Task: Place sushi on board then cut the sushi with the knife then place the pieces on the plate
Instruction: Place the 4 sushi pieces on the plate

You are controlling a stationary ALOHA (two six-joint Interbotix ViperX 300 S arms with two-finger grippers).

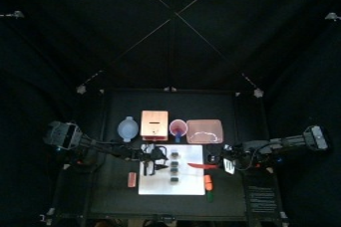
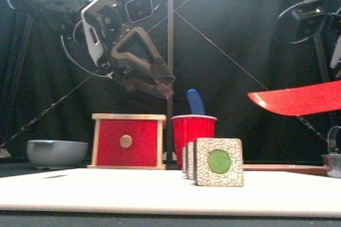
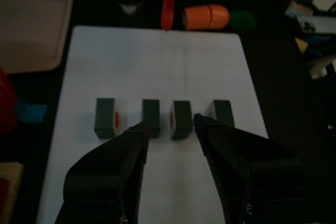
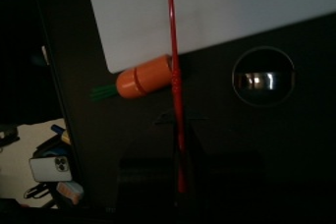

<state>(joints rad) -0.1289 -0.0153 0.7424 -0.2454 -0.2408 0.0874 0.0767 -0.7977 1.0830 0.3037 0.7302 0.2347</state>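
The cutting looks finished. Four sushi pieces [image 2: 217, 162] stand upright in a row on the white cutting board [image 3: 157, 61], each a little apart from the next. The step in hand is probably lifting one to the pink tray [image 1: 204, 129], on the table just beyond the board's far right corner.

To do this well, the jaws should come straight down into the gaps on either side of a single piece. They should close on its flat faces without tipping a neighbour.

The left gripper [image 3: 174, 125] hovers above the middle of the row, jaws partly open, empty and touching nothing. The right gripper [image 1: 229, 161] is closed on the red knife [image 2: 296, 99] and holds it raised at the board's right side, clear of the pieces.
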